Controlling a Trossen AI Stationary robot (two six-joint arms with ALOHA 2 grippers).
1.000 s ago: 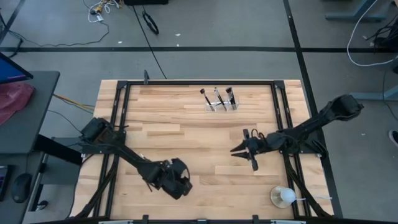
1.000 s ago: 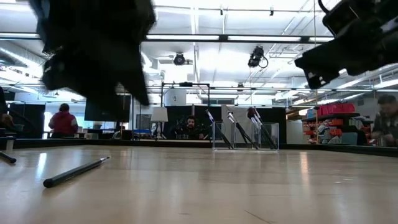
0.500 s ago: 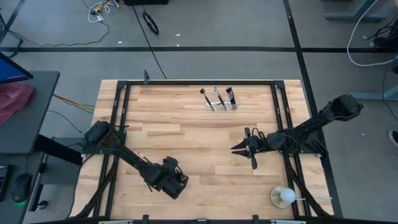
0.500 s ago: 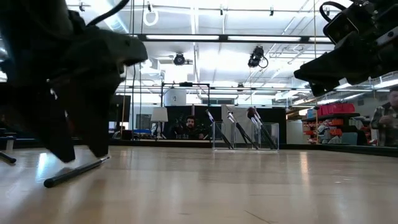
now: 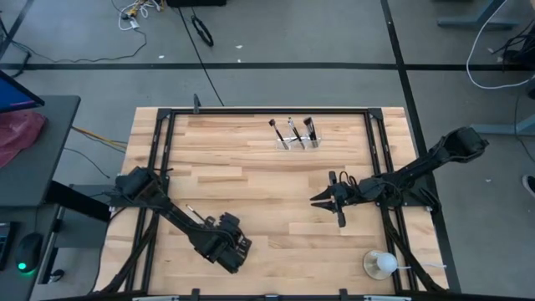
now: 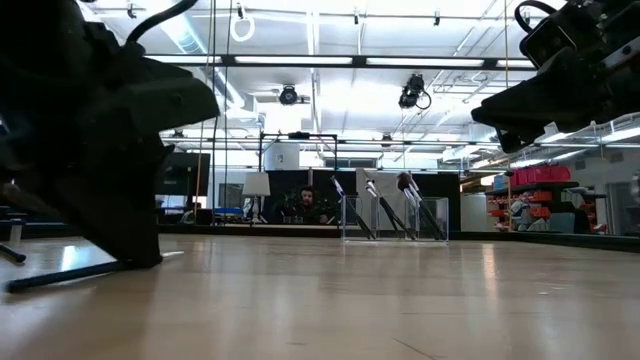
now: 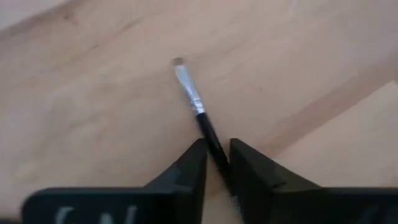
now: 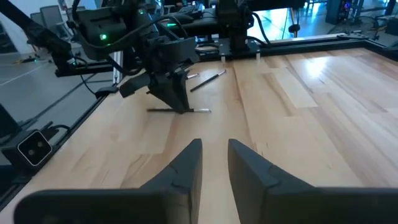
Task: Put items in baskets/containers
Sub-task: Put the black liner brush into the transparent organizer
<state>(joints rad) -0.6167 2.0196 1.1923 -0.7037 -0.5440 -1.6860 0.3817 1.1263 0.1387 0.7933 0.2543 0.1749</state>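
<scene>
Since a second ago, left gripper (image 7: 216,163) has dropped to the table (image 5: 267,180) near the front-left and is closing its fingers around a brush (image 7: 198,109) lying flat there. Right gripper (image 5: 322,201) hovers mid-right, fingers narrowly apart, empty. Three brushes (image 5: 291,132) stand in the organizer (image 5: 298,142) at the far edge.

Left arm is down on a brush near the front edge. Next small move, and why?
Probably finish closing, then lift straight up. The left gripper straddles the brush handle lying flat on the table, fingers nearly touching it. The organizer sits far off, so carrying comes later.
</scene>
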